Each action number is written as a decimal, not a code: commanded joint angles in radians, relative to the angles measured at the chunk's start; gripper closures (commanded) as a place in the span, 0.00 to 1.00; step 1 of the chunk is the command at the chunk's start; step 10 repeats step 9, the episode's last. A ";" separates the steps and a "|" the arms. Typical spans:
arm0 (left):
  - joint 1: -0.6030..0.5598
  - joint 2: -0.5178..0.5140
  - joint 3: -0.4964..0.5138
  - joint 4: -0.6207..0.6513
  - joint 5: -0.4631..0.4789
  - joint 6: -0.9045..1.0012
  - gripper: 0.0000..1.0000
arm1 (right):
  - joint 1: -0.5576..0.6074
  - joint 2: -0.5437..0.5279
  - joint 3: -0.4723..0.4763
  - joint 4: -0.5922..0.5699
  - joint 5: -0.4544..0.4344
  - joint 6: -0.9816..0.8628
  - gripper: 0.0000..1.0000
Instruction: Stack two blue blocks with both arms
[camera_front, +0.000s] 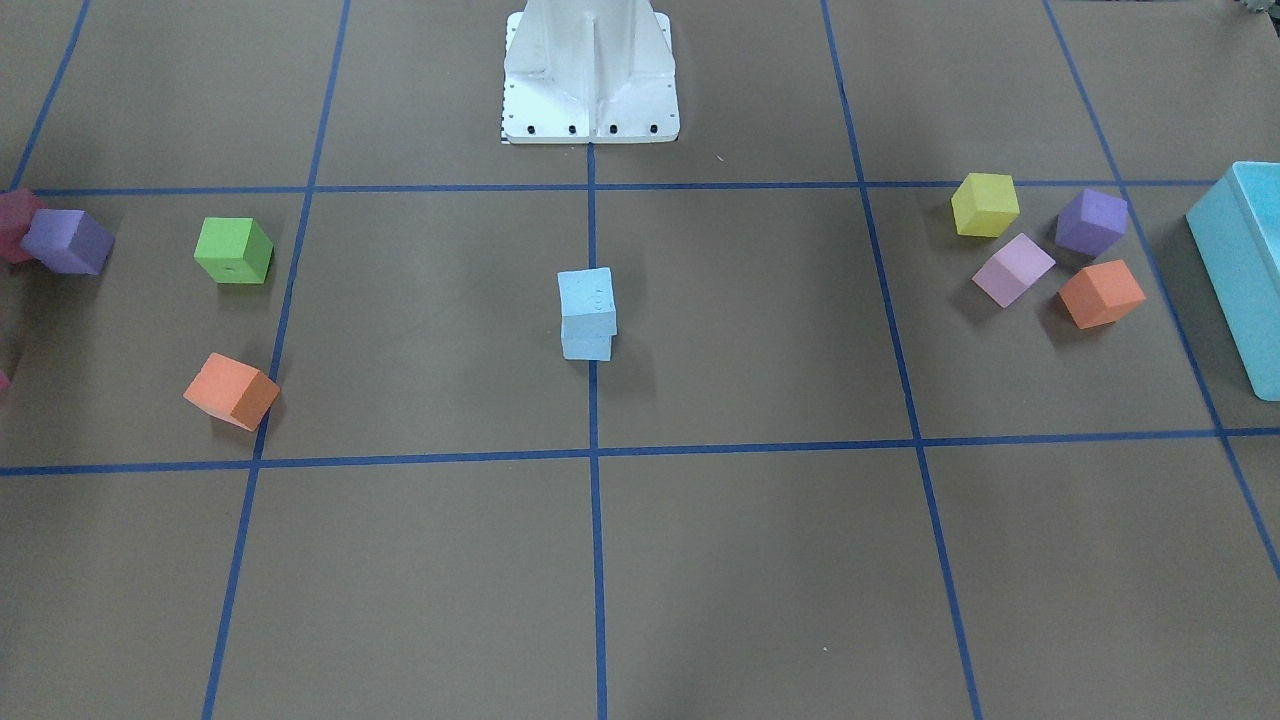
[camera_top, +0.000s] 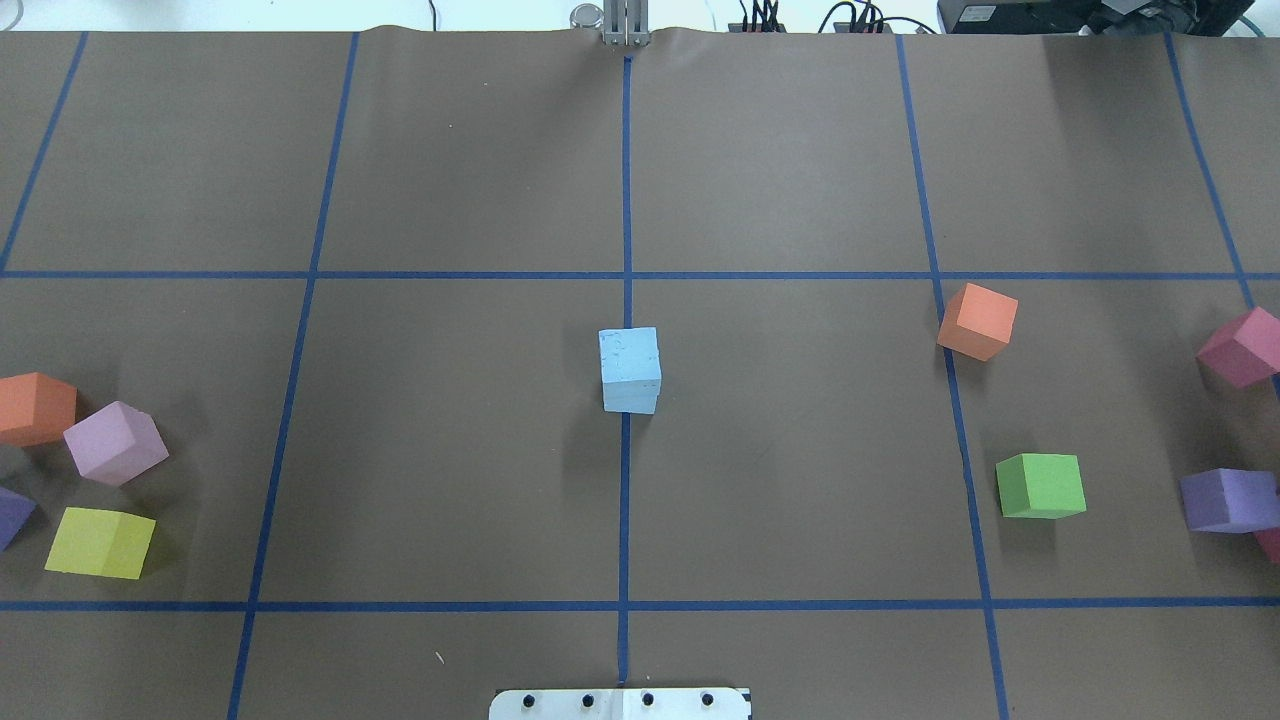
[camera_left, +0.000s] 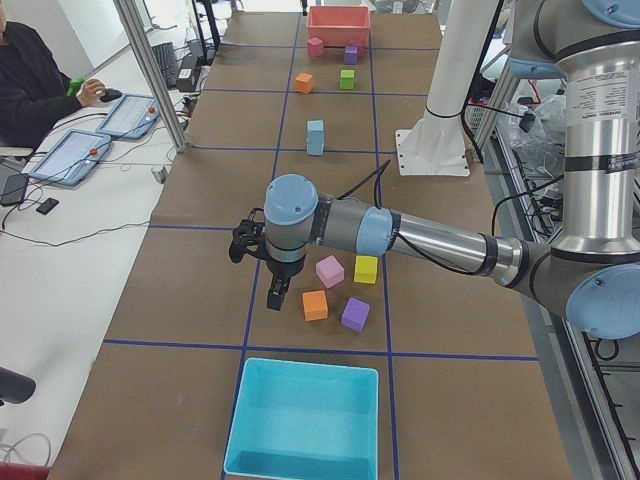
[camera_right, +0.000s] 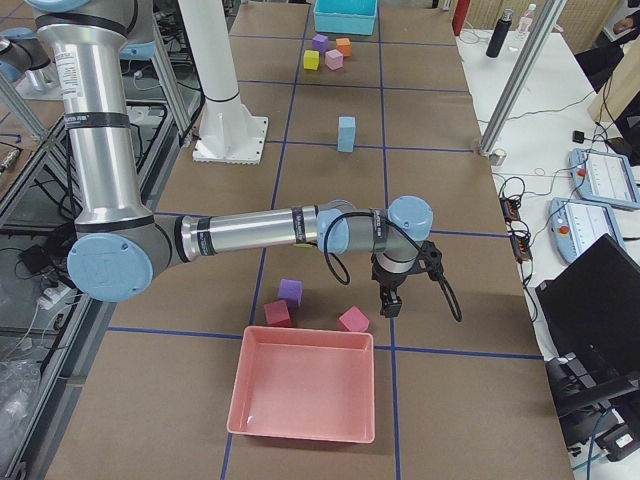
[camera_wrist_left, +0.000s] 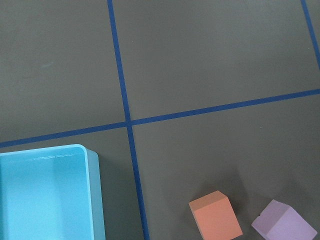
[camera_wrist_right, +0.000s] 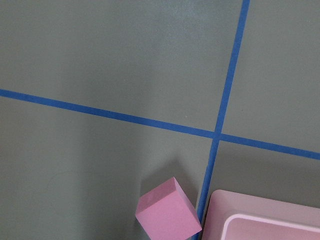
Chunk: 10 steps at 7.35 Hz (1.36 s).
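Note:
Two pale blue blocks stand stacked at the table's centre on the middle tape line. The top block (camera_front: 587, 293) with tiny dots sits slightly askew on the bottom block (camera_front: 587, 346). The stack also shows in the overhead view (camera_top: 630, 357) and in both side views (camera_left: 315, 137) (camera_right: 346, 133). No gripper touches it. My left gripper (camera_left: 276, 298) hangs over the table near the turquoise bin, far from the stack. My right gripper (camera_right: 390, 306) hangs near the pink bin, also far from the stack. Both show only in side views, so I cannot tell whether they are open or shut.
A turquoise bin (camera_left: 305, 420) is at my left end, with yellow (camera_front: 985, 204), lilac (camera_front: 1013, 268), purple (camera_front: 1091, 221) and orange (camera_front: 1100, 293) cubes beside it. A pink bin (camera_right: 305, 395) is at my right end, with green (camera_front: 233, 250), orange (camera_front: 232, 391), purple (camera_front: 68, 241) and magenta (camera_wrist_right: 168, 210) cubes nearby.

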 joint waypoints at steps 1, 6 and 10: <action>0.000 -0.005 0.009 0.002 0.002 -0.001 0.02 | -0.002 -0.001 -0.002 0.000 0.000 0.000 0.00; 0.000 -0.005 0.011 0.002 0.000 -0.001 0.02 | -0.003 -0.001 -0.004 0.000 0.000 0.000 0.00; -0.001 0.003 0.003 0.000 -0.001 -0.001 0.02 | -0.003 0.034 -0.007 -0.002 0.001 0.024 0.00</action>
